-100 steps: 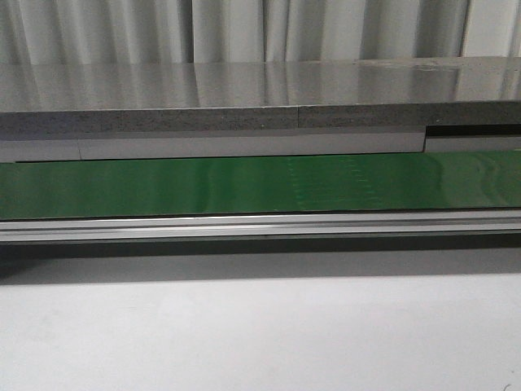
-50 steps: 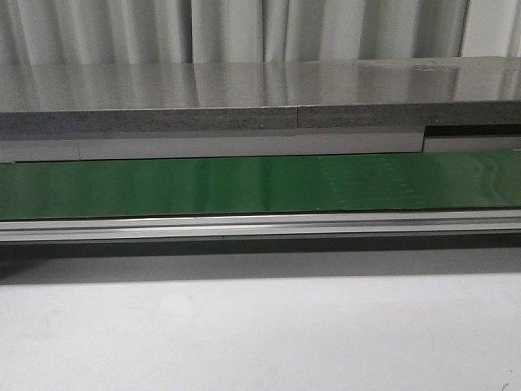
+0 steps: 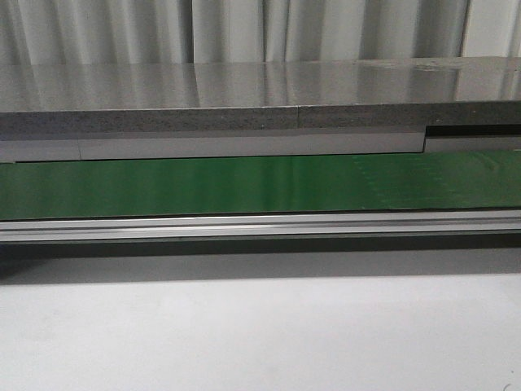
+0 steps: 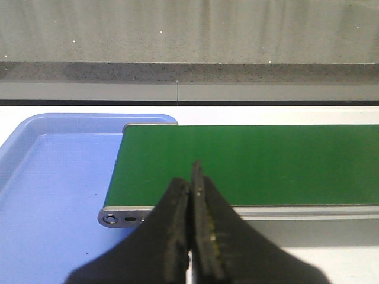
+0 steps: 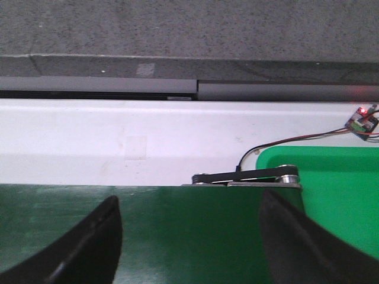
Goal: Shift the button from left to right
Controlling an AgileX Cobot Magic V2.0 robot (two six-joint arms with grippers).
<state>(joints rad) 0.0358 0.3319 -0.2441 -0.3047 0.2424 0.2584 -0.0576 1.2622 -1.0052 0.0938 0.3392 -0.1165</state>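
The button is out of view in every frame. The green belt [image 3: 244, 186] runs across the front view with nothing on it. My left gripper [image 4: 190, 180] is shut with nothing between its fingers, hovering at the near edge of the green belt [image 4: 249, 163] close to its end. My right gripper [image 5: 189, 219] stands open over the green belt [image 5: 189, 231], with bare belt between its fingers. Neither gripper shows in the front view.
A blue tray [image 4: 53, 177] lies under the belt's end in the left wrist view. A green tray [image 5: 337, 189] sits past the belt's other end, beside the roller bracket [image 5: 249, 176] and a small circuit board [image 5: 362, 121] with wires. A grey ledge [image 3: 244, 118] runs behind the belt.
A faint dotted patch on the belt has drifted to the right across the front view. No arm or object has appeared there.
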